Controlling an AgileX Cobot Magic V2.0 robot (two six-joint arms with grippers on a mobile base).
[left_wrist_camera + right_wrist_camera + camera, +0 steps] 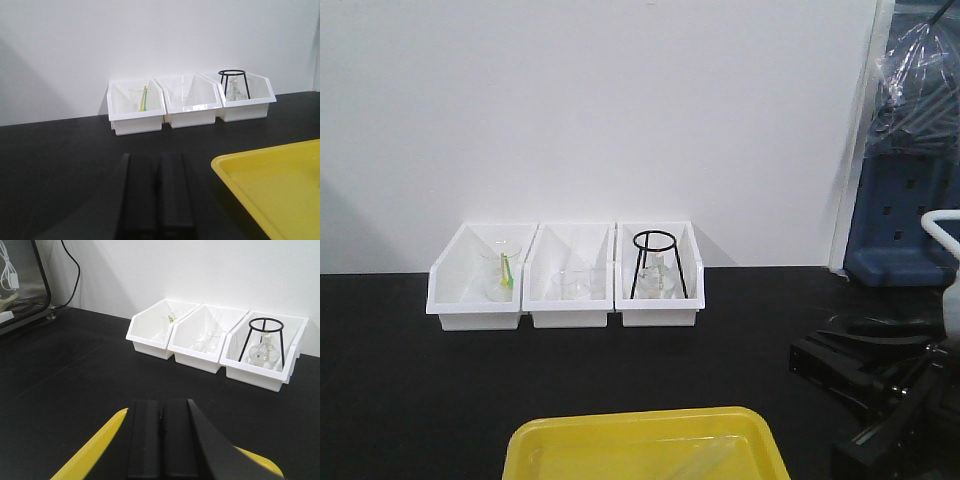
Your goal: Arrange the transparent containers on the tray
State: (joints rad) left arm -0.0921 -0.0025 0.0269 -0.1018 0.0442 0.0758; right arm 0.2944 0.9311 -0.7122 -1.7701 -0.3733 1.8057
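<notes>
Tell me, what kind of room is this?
Probably a science lab. Three white bins hold clear glassware, a round flask sits under a black wire stand, and everything rests on a black bench.

The tray [640, 440] lies on the table [420, 380], to the right of the left gripper [157, 195] and beneath the right gripper [161, 440]. Ahead of both grippers, three bins [568, 290] stand side by side against the wall [590, 100]. The rightmost bin holds a ring stand [653, 262] over a flask [262, 354].
</notes>
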